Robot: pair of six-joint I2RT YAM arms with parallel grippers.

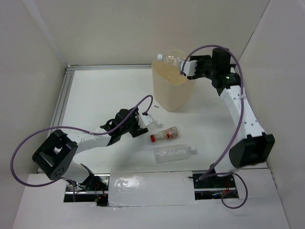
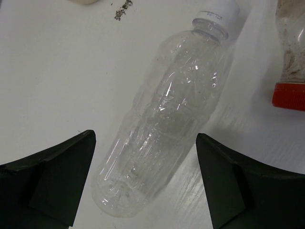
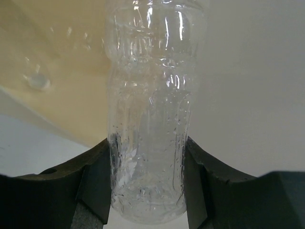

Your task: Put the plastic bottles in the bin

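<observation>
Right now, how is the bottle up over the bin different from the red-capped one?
The held bottle has a white cap; the red-capped bottle has a red one. The held bottle sits in the right tool over the bin; the red-capped bottle lies on the table. Both are plastic bottles with caps on.

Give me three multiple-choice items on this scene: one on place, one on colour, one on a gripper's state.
1. The held bottle in the right gripper is: A lying loose; B above the rim of the bin; C deep inside it.
2. The labelled bottle has a cap that is: A red; B blue; C green.
3. The left gripper is: A shut on a bottle; B out of view; C open astride a lying clear bottle.
B: it hangs at the rim. A: the cap shows red. C: its fingers stand apart on either side.
</observation>
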